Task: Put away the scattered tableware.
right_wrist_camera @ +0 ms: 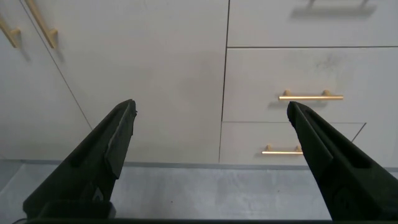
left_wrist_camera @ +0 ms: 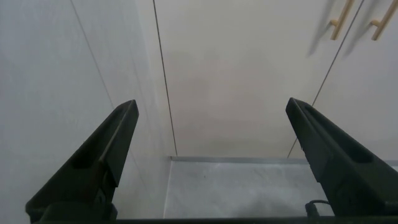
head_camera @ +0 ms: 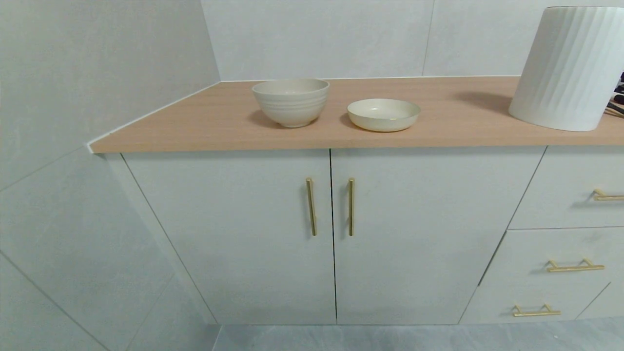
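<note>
A deep cream bowl (head_camera: 291, 101) with ribbed sides stands on the wooden countertop (head_camera: 204, 124), left of centre. To its right sits a shallow cream dish (head_camera: 383, 114). Below them, the cabinet's two white doors (head_camera: 273, 234) are closed, each with a gold bar handle (head_camera: 311, 206). My left gripper (left_wrist_camera: 211, 112) is open, held low in front of the left cabinet door near the wall. My right gripper (right_wrist_camera: 211, 109) is open too, low in front of the drawers (right_wrist_camera: 311, 87), with nothing between its fingers.
A large white ribbed cylinder (head_camera: 570, 68) stands at the counter's right end. Drawers with gold handles (head_camera: 574, 266) are stacked right of the doors. A tiled wall (head_camera: 63, 146) closes in on the left. Grey floor (head_camera: 390, 339) lies below.
</note>
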Available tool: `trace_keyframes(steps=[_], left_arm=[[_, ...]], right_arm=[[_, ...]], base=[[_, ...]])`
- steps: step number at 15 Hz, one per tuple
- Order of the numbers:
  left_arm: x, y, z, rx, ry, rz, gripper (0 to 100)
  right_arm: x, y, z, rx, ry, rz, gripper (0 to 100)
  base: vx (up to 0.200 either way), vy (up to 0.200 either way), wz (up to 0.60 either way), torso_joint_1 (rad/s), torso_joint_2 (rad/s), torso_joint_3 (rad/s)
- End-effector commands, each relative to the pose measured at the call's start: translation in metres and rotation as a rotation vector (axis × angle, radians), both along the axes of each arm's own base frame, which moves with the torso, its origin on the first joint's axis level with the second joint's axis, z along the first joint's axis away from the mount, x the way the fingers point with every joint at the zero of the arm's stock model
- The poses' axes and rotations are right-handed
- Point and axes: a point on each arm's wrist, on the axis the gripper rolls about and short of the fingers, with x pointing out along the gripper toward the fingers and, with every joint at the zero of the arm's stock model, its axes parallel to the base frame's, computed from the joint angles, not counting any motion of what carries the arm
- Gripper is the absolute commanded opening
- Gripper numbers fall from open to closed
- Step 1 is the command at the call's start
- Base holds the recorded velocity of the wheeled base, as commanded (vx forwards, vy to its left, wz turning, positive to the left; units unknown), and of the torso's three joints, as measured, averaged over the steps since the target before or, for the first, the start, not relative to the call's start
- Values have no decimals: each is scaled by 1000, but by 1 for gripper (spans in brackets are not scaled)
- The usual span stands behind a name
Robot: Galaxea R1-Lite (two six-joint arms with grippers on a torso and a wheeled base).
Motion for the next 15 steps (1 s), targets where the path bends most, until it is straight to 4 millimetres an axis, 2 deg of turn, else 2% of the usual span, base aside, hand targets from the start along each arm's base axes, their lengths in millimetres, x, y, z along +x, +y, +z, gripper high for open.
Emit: trace_keyframes(steps=[1,3,15], left_arm=[[0,0,0,-1,0,1,100],[0,0,0,-1,0,1,100],[0,0,0,-1,0,1,100]], right_arm=[[0,0,0,0,1,1,100],[0,0,0,0,1,1,100],[0,0,0,-3,-1,4,100]], base=[[0,200,0,-2,2,12],[0,200,0,-2,2,10],[0,0,0,0,0,0]])
